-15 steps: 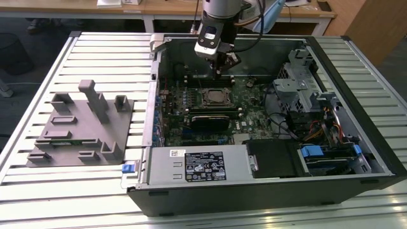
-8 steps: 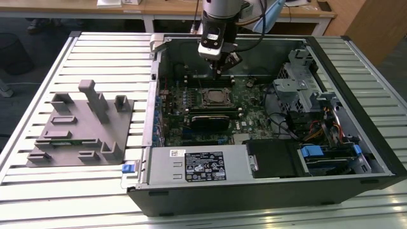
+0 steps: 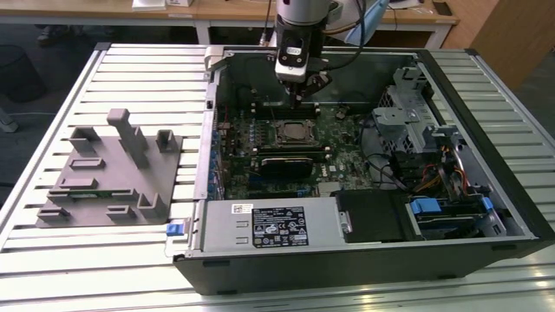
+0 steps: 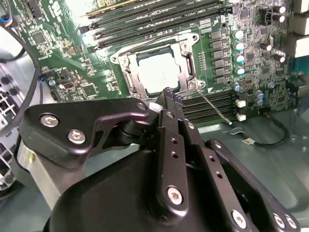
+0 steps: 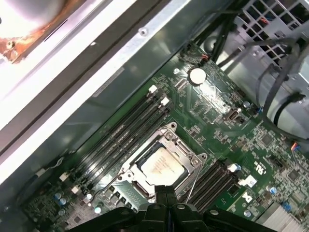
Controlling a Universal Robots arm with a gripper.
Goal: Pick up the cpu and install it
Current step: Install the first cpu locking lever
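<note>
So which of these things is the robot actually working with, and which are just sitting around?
Part of the job:
- the cpu, lying in the socket on the motherboard
- the gripper, shut and empty, above the socket's edge

Just lying about:
- grey plastic holder on the table
- labelled metal box
- drive cage

Slatted metal table (image 3: 104, 78); wooden desks (image 3: 234, 13) behind; wooden panel (image 3: 511, 32) at exterior view's right.

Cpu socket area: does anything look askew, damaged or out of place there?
Nothing stands out. The cpu lies flat and square inside the socket frame, with the memory slots alongside looking intact. The gripper hovers closed and empty just beside the socket.
</note>
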